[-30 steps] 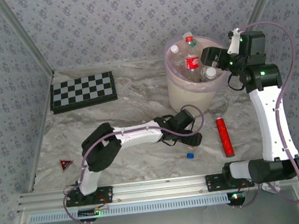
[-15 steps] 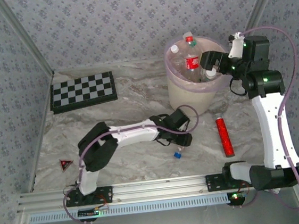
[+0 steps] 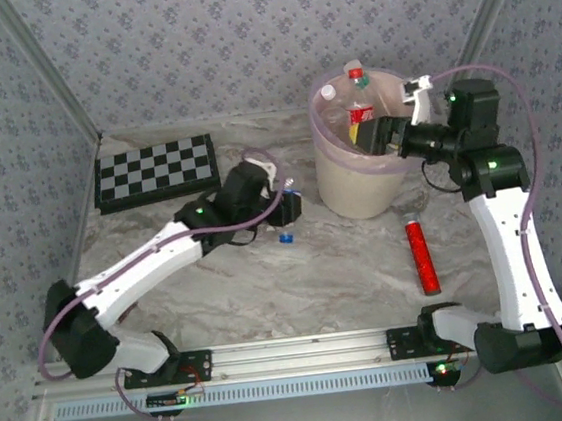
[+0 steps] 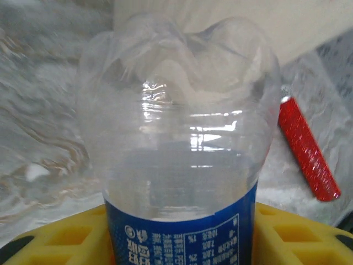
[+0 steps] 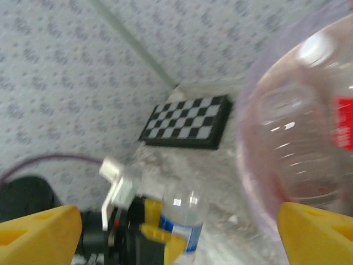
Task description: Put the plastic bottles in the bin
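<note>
- Swung since a second ago: the left gripper [image 3: 286, 208], from the open table [image 3: 270, 292] in front of the bin [image 3: 354, 188] to just beside its left wall — arm unfolded and stretched out.
- Clenched on a clear bottle [image 4: 176, 138] with a blue label, yellow fingers [image 4: 60, 240] pressing on either side.
- Held beside the bin with the long axis across the fingers, lobed base leading toward the bin's foot; from the right wrist, seen near upright with the clear end up.
- Shifted too: the right gripper [image 3: 379, 135], further in over the bin's rim, jaws spread wide with nothing between.
- Unmoved: red cylinder [image 3: 423, 256], chessboard [image 3: 156, 171], bottles in the bin [image 3: 359, 112].
</note>
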Controlling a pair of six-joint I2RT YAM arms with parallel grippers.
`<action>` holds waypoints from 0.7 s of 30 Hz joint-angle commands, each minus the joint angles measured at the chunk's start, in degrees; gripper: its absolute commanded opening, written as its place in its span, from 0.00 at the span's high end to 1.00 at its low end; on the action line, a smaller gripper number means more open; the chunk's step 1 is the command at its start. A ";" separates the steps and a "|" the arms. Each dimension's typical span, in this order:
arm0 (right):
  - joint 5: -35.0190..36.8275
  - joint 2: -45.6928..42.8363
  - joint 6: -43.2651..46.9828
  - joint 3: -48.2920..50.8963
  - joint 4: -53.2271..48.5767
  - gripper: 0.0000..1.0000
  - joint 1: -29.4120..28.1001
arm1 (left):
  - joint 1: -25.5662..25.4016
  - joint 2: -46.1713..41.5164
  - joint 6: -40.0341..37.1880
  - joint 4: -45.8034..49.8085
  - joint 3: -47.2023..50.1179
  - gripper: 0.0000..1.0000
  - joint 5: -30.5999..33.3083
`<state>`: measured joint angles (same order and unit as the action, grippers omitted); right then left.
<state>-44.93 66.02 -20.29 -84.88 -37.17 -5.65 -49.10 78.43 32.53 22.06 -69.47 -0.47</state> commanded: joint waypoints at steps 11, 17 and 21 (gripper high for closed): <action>-3.84 3.90 -5.09 3.21 9.55 0.17 -13.25 | 3.95 -5.11 2.33 -21.58 0.88 0.48 -17.46; -0.93 6.34 -6.12 3.03 9.47 0.10 -13.22 | 3.87 -4.18 5.19 -29.88 1.70 0.48 -24.56; -2.20 7.37 -8.43 3.08 12.54 0.13 -13.23 | 3.10 -3.02 4.27 -29.21 0.30 0.48 -26.02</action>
<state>-46.65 72.88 -26.22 -80.51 -27.86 -19.00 -45.32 74.41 36.75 -3.07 -67.88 -21.54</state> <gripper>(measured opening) 0.874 0.518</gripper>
